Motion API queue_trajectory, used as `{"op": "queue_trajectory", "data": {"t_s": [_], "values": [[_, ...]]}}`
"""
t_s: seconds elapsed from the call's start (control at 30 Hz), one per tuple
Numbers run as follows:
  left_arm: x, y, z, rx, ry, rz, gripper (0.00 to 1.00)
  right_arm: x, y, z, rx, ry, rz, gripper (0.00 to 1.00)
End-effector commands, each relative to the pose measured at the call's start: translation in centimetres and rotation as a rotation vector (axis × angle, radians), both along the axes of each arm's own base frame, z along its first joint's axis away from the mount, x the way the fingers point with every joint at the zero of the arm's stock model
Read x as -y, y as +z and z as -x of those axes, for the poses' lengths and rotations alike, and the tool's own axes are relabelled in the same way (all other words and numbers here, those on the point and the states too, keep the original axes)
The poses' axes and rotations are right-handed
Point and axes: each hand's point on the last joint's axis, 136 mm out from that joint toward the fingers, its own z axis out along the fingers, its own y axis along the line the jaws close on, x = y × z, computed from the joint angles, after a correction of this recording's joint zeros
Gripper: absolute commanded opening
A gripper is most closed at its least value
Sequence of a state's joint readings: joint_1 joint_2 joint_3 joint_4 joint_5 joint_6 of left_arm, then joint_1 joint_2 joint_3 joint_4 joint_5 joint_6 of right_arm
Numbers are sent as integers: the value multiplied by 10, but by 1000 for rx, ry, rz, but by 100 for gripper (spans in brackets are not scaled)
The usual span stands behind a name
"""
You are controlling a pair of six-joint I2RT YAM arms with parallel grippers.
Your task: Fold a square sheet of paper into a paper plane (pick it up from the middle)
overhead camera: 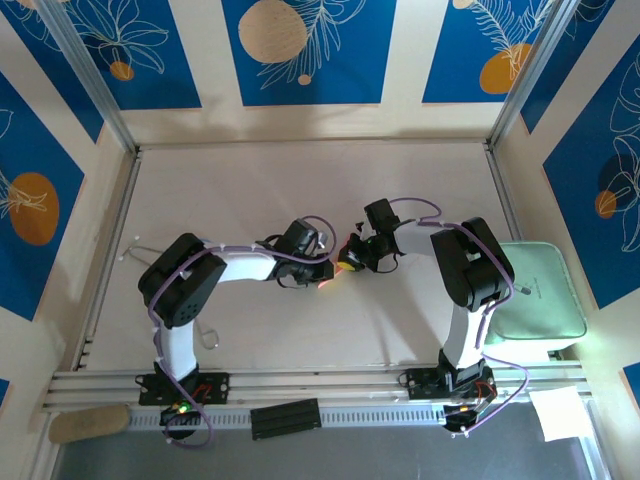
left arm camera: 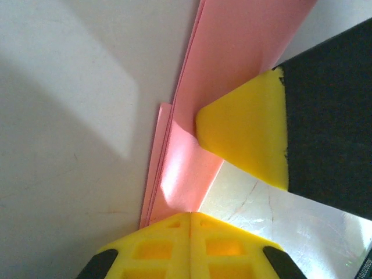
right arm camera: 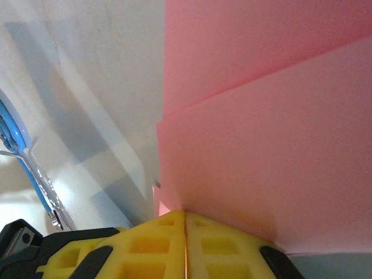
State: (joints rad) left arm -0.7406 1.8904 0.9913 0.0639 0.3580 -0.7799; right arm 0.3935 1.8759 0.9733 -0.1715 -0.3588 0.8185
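Pink paper [left arm camera: 232, 52] sat between the two grippers near the middle of the table [overhead camera: 250, 180], just off or on its surface; which could not be told. It was already creased, with overlapping layers and a long folded edge in both wrist views. The left gripper [left arm camera: 190, 218] had its jaws together, clamped on one end of the paper. The right gripper [right arm camera: 185, 216] was likewise closed on a folded layer. The job looked partway done: no pointed dart shape showed, so the nose and wing folds probably remained
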Motion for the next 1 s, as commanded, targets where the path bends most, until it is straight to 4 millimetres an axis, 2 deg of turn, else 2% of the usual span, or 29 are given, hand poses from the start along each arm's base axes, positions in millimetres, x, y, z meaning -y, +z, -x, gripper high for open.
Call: {"op": "queue_trajectory", "data": {"t_s": [0.0, 0.2, 0.5, 0.63, 0.77, 0.97], "values": [[-15, -26, 20, -81, -19, -57, 6, 20, -35, 23, -113, -18, 122, 9], [-40, -45, 55, -134, -108, -141, 2, 23, -42, 27, -145, -22, 143, 10], [-62, -38, 81, -132, -251, -211, 1, 25, -43, 28, -158, -23, 160, 9], [-72, -32, 86, -125, -276, -236, 0, 24, -42, 30, -159, -20, 154, 10], [-74, -14, 81, -82, -279, -222, 0, 21, -41, 31, -160, -16, 146, 9], [-37, 42, 47, 59, -204, -33, 1, 10, -36, 33, -161, -12, 112, 9]]}}
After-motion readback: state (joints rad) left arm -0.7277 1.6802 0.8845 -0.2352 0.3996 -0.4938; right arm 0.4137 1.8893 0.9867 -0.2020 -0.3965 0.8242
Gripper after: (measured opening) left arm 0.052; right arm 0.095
